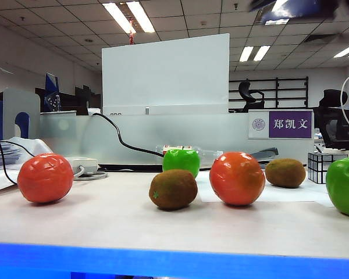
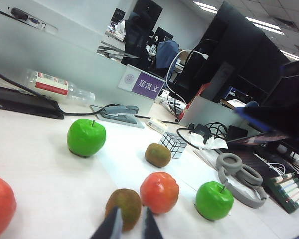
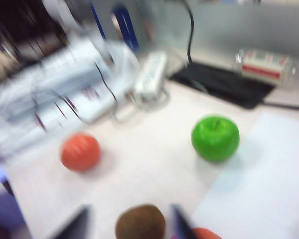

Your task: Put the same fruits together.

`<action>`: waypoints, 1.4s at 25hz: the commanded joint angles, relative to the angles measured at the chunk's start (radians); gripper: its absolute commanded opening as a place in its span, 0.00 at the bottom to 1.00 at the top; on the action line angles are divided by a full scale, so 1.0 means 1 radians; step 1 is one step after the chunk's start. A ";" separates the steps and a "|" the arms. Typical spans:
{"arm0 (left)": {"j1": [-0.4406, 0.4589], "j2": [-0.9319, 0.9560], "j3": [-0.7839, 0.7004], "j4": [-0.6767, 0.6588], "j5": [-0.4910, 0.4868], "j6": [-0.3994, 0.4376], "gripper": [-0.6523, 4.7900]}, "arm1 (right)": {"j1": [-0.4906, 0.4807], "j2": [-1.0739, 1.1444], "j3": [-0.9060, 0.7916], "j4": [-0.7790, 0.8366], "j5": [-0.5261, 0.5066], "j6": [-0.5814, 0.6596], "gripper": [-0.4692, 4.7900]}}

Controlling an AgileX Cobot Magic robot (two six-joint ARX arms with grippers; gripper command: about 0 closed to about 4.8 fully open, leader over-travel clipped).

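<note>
Taking the middle orange (image 1: 237, 178) as the landmark, the table (image 1: 104, 224) runs bare from it to the blue front edge (image 1: 163, 261). Just left of that orange and slightly nearer sits a kiwi (image 1: 173, 189), a narrow gap between them. The second orange (image 1: 45, 178) rests well to the left, with a wide open stretch of tabletop in between. Far right of the landmark, a green apple (image 1: 344, 186) is cut by the picture's border. Behind and right of the orange lies the second kiwi (image 1: 285, 172) on a white sheet (image 1: 267, 195); behind and left stands the other apple (image 1: 181, 160), close to the black cable (image 1: 122, 142) and the partition (image 1: 163, 136) that closes the table's far side.

The left gripper (image 2: 131, 226) hovers short of the near kiwi (image 2: 123, 207), its fingers slightly apart and holding nothing. The right gripper (image 3: 129, 224) hangs high up, well to the right of the same kiwi (image 3: 140, 222), blurred, its fingers standing apart, clamped on nothing.
</note>
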 commanded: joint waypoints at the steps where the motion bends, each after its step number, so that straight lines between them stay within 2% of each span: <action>1: 0.001 -0.002 0.003 0.008 0.025 0.005 0.25 | 0.084 0.069 0.031 0.007 0.082 -0.076 0.67; 4: 0.002 -0.002 0.003 0.008 0.028 0.005 0.26 | 0.123 0.126 0.050 0.009 0.117 -0.079 0.70; 6: 0.002 -0.002 0.003 0.007 0.028 0.005 0.28 | 0.126 0.153 0.056 0.008 0.141 -0.079 0.80; 8: 0.002 -0.002 0.003 0.007 0.034 0.005 0.28 | 0.126 0.172 0.057 0.004 0.171 -0.079 1.00; 13: 0.002 -0.002 0.003 0.007 0.035 0.012 0.30 | 0.126 0.208 0.056 -0.030 0.203 -0.126 1.00; 17: 0.002 -0.002 0.003 0.014 0.035 0.012 0.41 | 0.126 0.238 0.056 -0.065 0.213 -0.129 1.00; 29: 0.002 -0.002 0.003 0.014 0.035 0.011 0.42 | 0.132 0.370 0.050 -0.132 0.222 -0.146 1.00; 35: 0.002 -0.002 0.003 0.013 0.036 0.011 0.42 | 0.133 0.391 0.049 -0.124 0.267 -0.154 1.00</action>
